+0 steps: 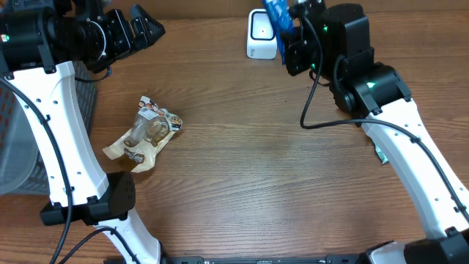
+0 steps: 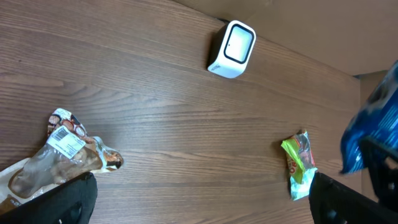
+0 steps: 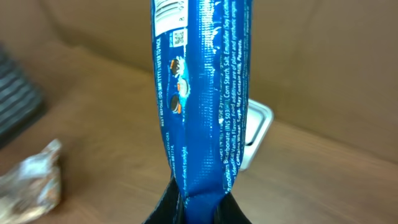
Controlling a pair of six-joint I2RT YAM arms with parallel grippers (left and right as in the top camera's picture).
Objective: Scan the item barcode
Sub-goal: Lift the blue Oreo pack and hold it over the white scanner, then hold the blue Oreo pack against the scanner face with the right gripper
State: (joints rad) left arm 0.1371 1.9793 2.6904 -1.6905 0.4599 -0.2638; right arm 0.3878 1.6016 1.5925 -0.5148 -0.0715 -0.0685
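Blue packet [image 3: 202, 93] fills the right wrist view, standing straight up out of the right jaws, which are pinched all but shut on its bottom seam. White scanner [image 3: 258, 137] sits just beyond the packet from those jaws, partly hidden behind it. Barcode patch [image 3: 166, 12] shows at the packet's far end, on the face turned toward the wrist camera, so seemingly away from the scanner. Left jaws stand fully open, holding nothing. Clear snack bag [image 2: 56, 158] lies on the bench [image 2: 186, 124] over to the left, green wrapper [image 2: 298, 165] far off to the right. Risks, as I judge them: the code never meets the scanner window unless the wrist rolls the packet round; a grip on the seam alone lets limp foil flop or twist; crinkles and glare spoil the read; pressing closer knocks the scanner.
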